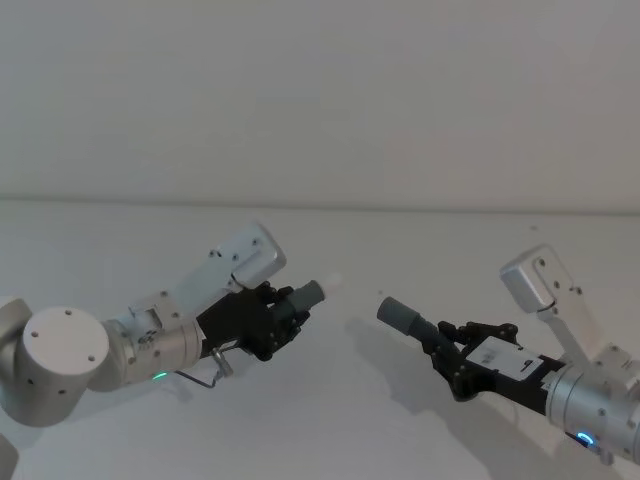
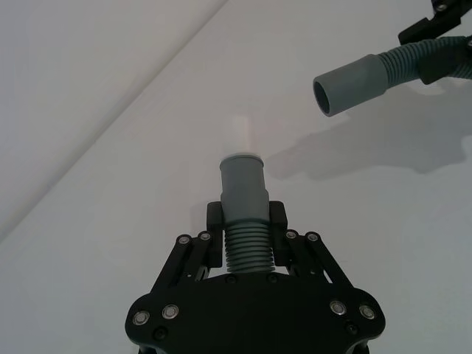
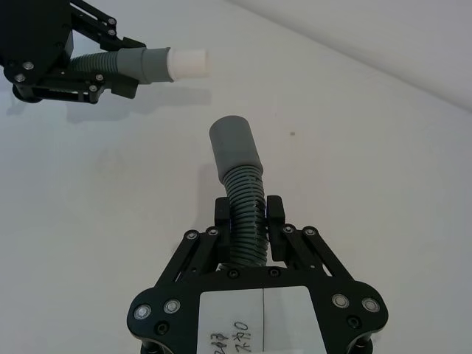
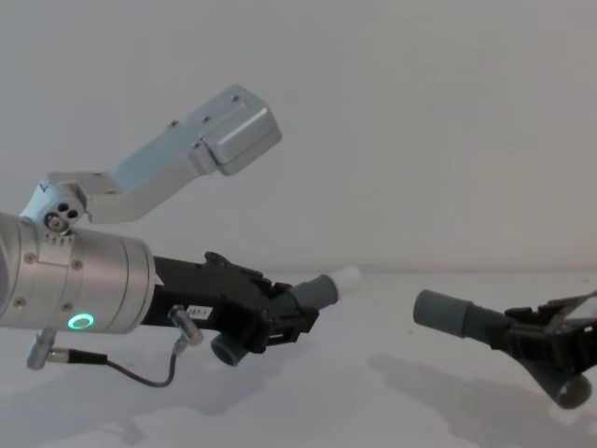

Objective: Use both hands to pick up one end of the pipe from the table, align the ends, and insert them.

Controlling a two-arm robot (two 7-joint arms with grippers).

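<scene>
- We are seeing the left gripper [image 2: 245, 220] clamping narrowly on the ribbed part of the first hose piece [image 2: 247, 252], just behind its cuff.
- Its narrow cuff [image 1: 308, 293] with the whitish tip [image 1: 331, 281] is sticking out ahead of the fingertips, above the table [image 1: 340, 430].
- We are seeing the right gripper [image 3: 248, 217] pinching the ribs of the second hose piece [image 3: 245, 195]. The wide socket [image 3: 234, 147] is jutting out ahead of its fingertips.
- The two ends are pointing roughly at each other, apart and not touching. The socket's open mouth is facing the left gripper.
</scene>
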